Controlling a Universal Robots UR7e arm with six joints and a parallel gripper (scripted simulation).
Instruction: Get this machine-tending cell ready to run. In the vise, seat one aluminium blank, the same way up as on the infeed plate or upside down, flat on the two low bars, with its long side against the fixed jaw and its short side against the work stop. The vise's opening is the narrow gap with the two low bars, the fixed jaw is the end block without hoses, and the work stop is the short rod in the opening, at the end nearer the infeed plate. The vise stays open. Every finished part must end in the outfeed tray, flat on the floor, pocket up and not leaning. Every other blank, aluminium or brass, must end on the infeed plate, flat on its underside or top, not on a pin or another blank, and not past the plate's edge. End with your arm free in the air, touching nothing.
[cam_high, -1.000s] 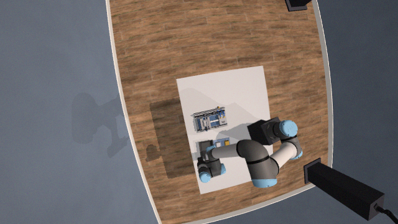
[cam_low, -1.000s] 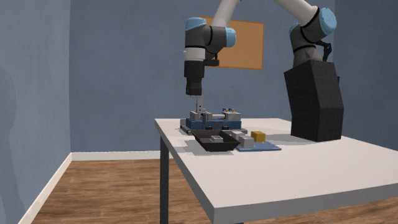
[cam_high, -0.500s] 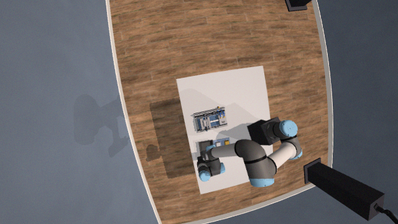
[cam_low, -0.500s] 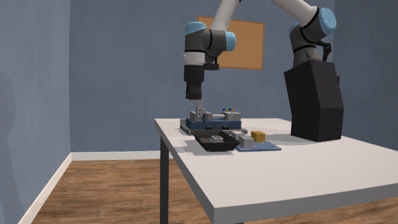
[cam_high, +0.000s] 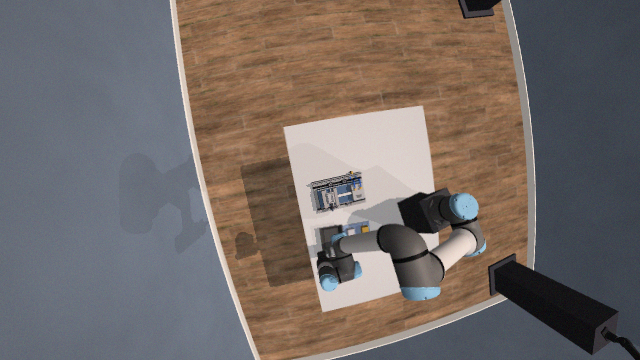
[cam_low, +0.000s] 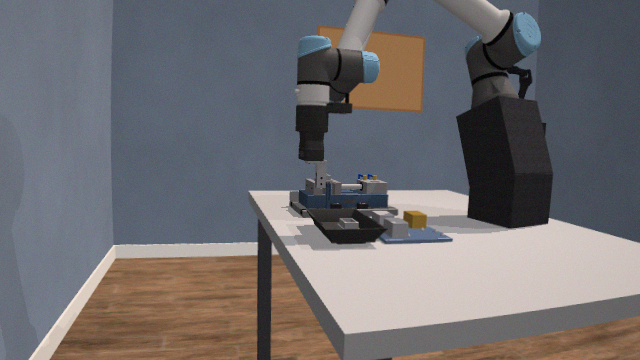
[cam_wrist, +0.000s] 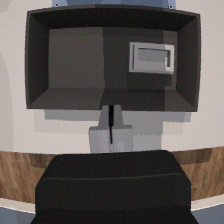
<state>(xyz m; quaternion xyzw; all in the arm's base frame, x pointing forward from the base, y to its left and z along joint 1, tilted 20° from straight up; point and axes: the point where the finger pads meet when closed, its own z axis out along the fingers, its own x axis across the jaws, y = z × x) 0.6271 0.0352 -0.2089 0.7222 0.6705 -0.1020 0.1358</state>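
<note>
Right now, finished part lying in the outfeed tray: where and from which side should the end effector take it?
From straight above, fingers across the finished part's two long outer walls. It lies flat and pocket up on the outfeed tray floor, apart from the walls, so both long sides look free. The end effector is shut and must open first.

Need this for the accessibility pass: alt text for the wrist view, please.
Looking straight down past the shut, empty gripper, a black outfeed tray fills the upper frame. One grey finished part lies flat, pocket up, on the tray floor at right. The white table surrounds the tray, with wood floor beyond its near edge.
</note>
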